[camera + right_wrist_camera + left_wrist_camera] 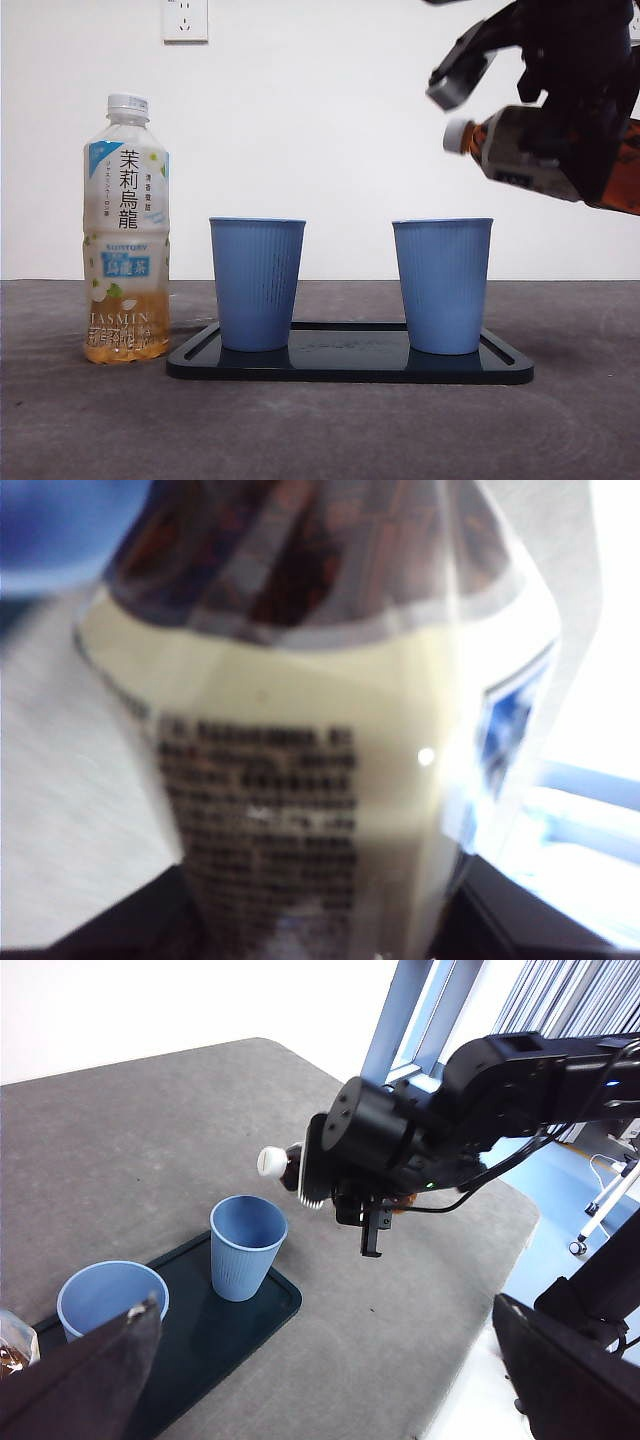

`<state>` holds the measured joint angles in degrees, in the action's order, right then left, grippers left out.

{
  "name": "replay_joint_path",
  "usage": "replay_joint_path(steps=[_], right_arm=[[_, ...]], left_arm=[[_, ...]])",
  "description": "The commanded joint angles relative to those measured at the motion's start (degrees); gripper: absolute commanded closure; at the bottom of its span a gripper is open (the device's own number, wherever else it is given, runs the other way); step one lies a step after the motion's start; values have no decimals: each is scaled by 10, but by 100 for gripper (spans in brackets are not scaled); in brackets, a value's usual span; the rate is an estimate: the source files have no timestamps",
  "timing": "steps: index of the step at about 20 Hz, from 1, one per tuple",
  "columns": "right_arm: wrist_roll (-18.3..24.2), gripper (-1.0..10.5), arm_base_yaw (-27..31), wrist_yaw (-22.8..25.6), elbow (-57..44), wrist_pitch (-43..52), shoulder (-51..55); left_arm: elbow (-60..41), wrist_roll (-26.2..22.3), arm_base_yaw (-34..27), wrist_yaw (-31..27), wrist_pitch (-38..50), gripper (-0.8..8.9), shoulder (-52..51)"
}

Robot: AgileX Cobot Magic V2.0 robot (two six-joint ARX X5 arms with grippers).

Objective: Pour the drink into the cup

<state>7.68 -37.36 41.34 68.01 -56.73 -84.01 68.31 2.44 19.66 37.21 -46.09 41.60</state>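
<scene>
1. Your right gripper [560, 110] is clamped around a brown drink bottle [520, 150], high in the air at the right of the front view. The bottle lies tilted close to level, its white cap [456, 135] pointing out past the fingers toward the cups and still screwed on.
2. In the right wrist view the bottle's pale label [300, 780] with its block of dark print fills nearly the whole picture, pressed between the two black jaws at the bottom corners; the picture is blurred and the print cannot be read.
3. From your left wrist view, the right gripper [370, 1160] shows as a black body with the white cap [271, 1162] sticking out of it, hanging above and just beside the nearer blue ribbed cup [246, 1246].
4. That right-hand cup [442, 285] stands upright on the dark tray [350, 362], below the cap and a little to its side. A second blue cup [256, 283] stands upright on the same tray, farther from the fingers.
5. A jasmine oolong tea bottle [126, 230], capped and mostly empty, stands on the grey table [320, 430] beside the tray's far end, well apart from the held bottle.
6. Your left gripper [320, 1380] waits with its jaws spread wide and nothing between them.
</scene>
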Motion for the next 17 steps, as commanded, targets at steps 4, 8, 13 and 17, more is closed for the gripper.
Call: replay_joint_path(steps=[4, 8, 13, 17], right_arm=[[-123, 784, 20, -60, 2, 112, 99], [-162, 784, 30, -87, -104, 241, 173], [-196, 784, 45, -101, -273, 481, 228], [-209, 784, 91, -147, -381, 664, 223]], left_arm=[[14, -3, 2, -2, 2, 282, 3], [14, -5, 2, -2, 3, 283, 4], [14, -12, 2, -3, 9, 282, 7], [14, -12, 2, -2, 11, 282, 7]])
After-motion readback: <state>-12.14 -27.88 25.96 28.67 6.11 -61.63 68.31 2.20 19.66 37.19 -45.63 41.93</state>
